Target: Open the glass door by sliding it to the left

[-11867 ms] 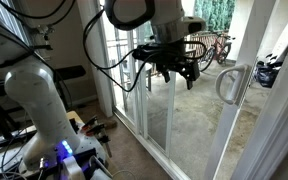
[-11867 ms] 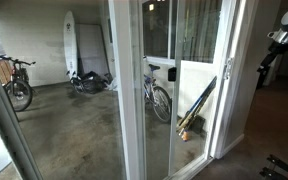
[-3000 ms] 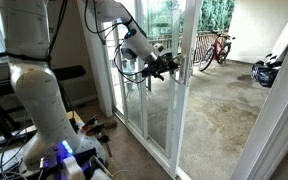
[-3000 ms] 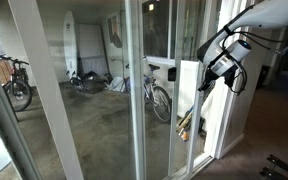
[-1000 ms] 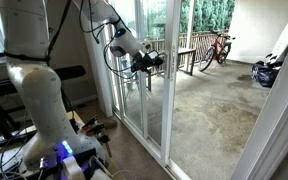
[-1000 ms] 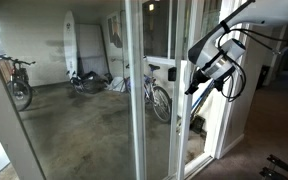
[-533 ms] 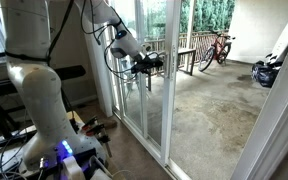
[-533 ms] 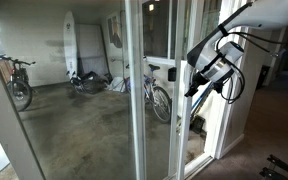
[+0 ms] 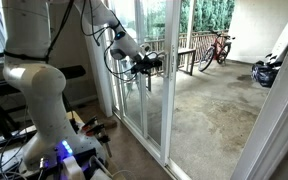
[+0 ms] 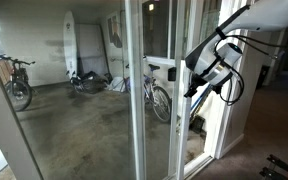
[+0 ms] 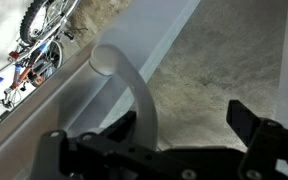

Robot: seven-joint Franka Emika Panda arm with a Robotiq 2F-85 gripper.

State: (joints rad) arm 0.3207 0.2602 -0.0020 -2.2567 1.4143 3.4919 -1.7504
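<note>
Change: over the last seconds my gripper (image 9: 146,63) has travelled left in both exterior views. The floor-to-ceiling clear glass door in its white frame (image 11: 156,35) has come with it. In the last second the travel has shrunk to almost nothing.
Meaning for the task: I judge the slide to be still short of its end. The doorway onto the grey concrete patio (image 9: 219,105) stands wide open.
Finger state: my black fingers (image 11: 256,125) are spread wide and are pinching nothing.
Door location: its white upright runs diagonally across the wrist view, just beyond my fingers.
Handle relative to fingers: the pale curved D-shaped handle (image 11: 136,88) arcs down from the upright into the gap between them. I cannot tell whether it touches either finger.
</note>
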